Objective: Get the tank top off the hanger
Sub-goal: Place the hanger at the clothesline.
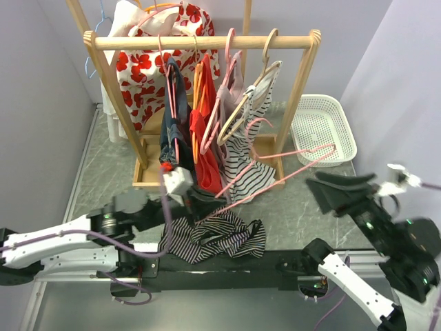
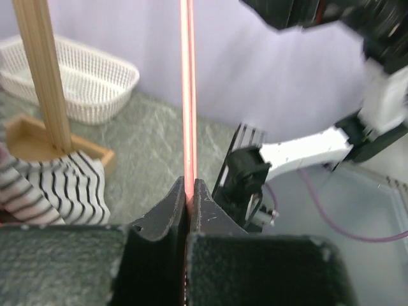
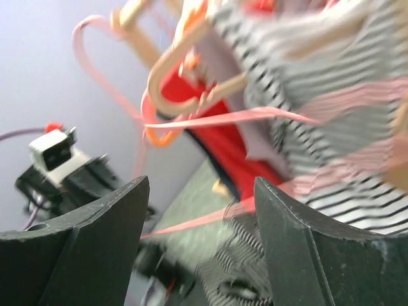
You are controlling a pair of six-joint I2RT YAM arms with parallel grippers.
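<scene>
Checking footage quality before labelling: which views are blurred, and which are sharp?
Top view: evenly lit, mostly sharp, right gripper slightly smeared. Left wrist view: pink hanger crisp in the left gripper, right arm behind blurred. Right wrist view: striped clothes streaked by motion, its own fingers sharp.

The left fingers [image 2: 167,213] clamp the pink hanger [image 2: 188,95], white basket [image 2: 83,83] behind.

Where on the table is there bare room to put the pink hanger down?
Bare tabletop left of the rack's foot, by the wall; also between the striped tank top and the white basket. Crowded under the hanging clothes.
</scene>
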